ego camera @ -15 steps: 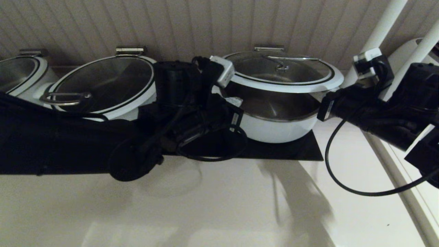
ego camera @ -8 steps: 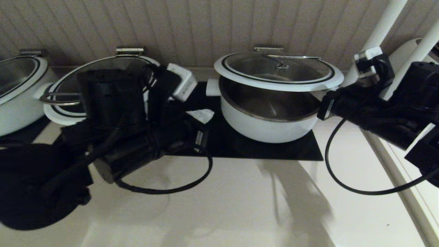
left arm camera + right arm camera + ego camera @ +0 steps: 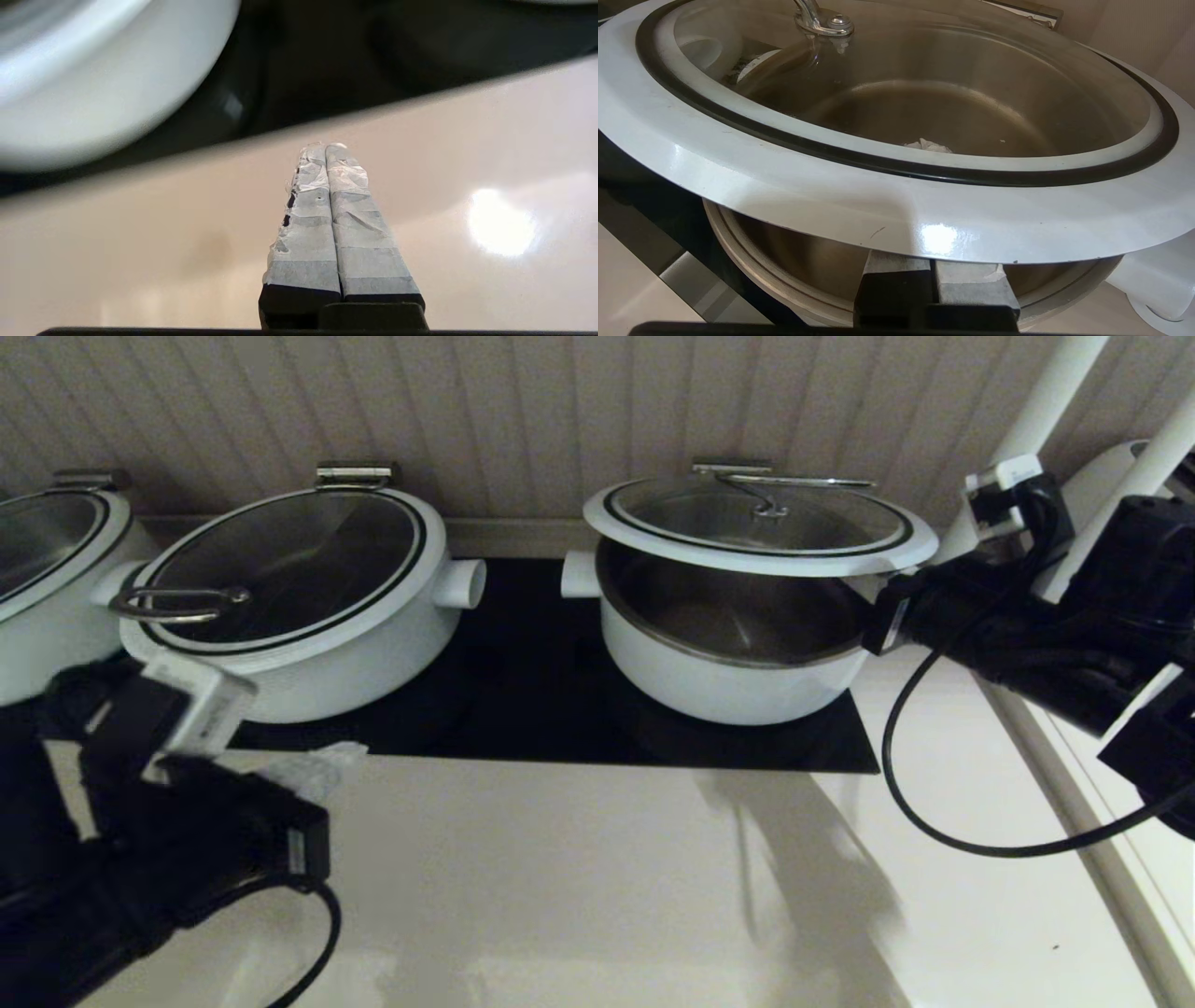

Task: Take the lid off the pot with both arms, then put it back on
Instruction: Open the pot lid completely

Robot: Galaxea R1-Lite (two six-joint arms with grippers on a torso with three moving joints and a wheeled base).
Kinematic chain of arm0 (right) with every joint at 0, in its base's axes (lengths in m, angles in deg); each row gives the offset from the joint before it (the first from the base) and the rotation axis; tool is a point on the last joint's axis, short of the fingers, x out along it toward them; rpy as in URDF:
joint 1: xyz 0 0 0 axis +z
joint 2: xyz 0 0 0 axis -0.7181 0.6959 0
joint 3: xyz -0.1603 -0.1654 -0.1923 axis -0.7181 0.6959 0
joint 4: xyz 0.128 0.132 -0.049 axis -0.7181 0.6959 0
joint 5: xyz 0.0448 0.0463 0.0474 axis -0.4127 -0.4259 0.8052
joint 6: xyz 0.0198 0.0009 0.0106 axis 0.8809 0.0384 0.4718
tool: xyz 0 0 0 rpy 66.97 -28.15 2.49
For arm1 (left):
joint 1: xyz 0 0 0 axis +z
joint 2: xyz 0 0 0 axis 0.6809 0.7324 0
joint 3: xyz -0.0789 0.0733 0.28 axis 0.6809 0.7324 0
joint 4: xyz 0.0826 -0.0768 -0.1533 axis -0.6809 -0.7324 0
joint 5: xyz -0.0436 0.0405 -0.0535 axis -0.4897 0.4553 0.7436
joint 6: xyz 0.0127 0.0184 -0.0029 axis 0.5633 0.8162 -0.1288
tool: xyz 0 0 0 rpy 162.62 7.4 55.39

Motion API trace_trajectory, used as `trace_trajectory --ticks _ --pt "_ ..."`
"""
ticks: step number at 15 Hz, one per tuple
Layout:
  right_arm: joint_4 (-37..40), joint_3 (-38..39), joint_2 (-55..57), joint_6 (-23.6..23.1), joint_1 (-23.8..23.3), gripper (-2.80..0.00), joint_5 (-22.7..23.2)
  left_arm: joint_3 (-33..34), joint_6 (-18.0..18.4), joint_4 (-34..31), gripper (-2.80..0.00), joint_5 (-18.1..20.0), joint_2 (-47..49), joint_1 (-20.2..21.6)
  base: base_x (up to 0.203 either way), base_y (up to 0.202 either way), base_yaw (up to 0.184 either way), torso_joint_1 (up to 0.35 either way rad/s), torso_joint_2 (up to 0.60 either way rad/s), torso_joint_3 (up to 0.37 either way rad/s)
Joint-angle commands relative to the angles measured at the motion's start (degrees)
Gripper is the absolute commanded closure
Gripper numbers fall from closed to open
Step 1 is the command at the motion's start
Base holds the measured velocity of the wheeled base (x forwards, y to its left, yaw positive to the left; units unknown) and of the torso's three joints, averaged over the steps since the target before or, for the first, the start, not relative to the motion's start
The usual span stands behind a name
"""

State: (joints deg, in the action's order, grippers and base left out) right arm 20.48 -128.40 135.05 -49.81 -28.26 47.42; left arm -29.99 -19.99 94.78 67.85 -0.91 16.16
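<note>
The lid is a glass disc with a wide white rim, a black ring and a curved steel bar handle. It hangs from its steel hinge at the back, its front edge raised above the pot. The pot's steel interior shows below it. My right gripper is at the pot's right side. In the right wrist view its shut fingers reach under the lid's white rim, tips hidden, above the pot's edge. My left gripper is shut and empty, low over the counter at the front left.
A second white pot with a loop-handle lid stands left of the task pot on the black cooktop. A third pot is at the far left. White posts rise at the right. The cream counter lies in front.
My left arm has swung away from the pot's left side, down to the front left of the counter. The lid stays propped on the right gripper, slightly higher.
</note>
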Motion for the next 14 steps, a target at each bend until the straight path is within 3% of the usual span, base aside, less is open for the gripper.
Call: trace_trajectory --ticks 1,8,11,14 --pt "-0.31 -0.02 -0.08 -0.06 0.03 0.00 0.06 6.74 -1.32 0.11 0.00 -0.13 -8.46 2.86 0.000 0.000 0.000 0.000 0.00 0.000" --pt "-0.31 -0.02 -0.80 -0.14 0.03 0.00 0.06 21.51 -2.47 -1.76 0.00 -2.06 -23.71 3.45 0.000 0.000 0.000 0.000 0.00 0.000" --pt "-0.31 -0.11 -0.80 -0.23 0.03 0.00 0.06 21.71 -3.97 -14.80 0.00 -2.31 -36.34 3.42 0.000 0.000 0.000 0.000 0.00 0.000" --pt "-0.31 -0.38 -0.80 -0.23 0.03 0.00 -0.02 18.49 -4.87 -34.10 0.00 -1.57 -50.70 3.39 0.000 0.000 0.000 0.000 0.00 0.000"
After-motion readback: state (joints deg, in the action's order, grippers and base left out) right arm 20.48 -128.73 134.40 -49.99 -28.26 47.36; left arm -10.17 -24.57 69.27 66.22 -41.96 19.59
